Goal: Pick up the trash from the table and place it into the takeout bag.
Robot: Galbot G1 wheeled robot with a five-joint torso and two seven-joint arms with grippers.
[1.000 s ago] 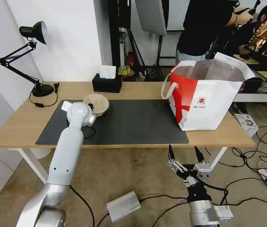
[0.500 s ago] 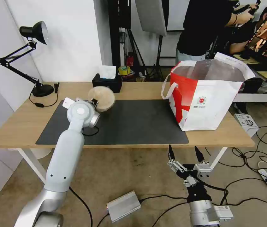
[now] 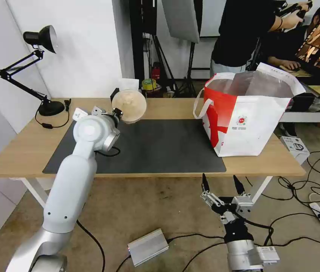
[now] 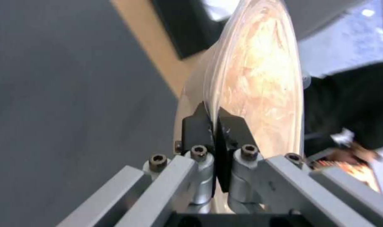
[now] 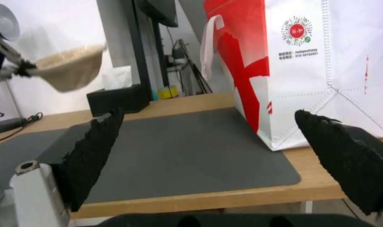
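My left gripper (image 3: pixel 117 113) is shut on the rim of the beige shallow bowl (image 3: pixel 129 105), a piece of the trash, and holds it tilted in the air above the far left part of the dark mat (image 3: pixel 160 147). In the left wrist view both black fingers (image 4: pixel 196 127) pinch the bowl's (image 4: pixel 259 78) edge. The takeout bag (image 3: pixel 250 117) stands open on the right end of the table (image 3: pixel 27 147), well apart from the bowl. My right gripper (image 3: pixel 222 183) hangs open in front of the table's front edge, and from there the bowl (image 5: pixel 70 69) and bag (image 5: pixel 326 63) are in sight.
A black tissue box (image 3: pixel 119 99) sits at the table's back edge, partly behind the bowl. A black desk lamp (image 3: pixel 35 68) stands at the far left. On the floor lie a silver box (image 3: pixel 147 246) and cables. A person stands behind the bag.
My left arm has lifted the bowl off the mat, carrying it up and a little to the right while tilting it. The right arm has stayed still.
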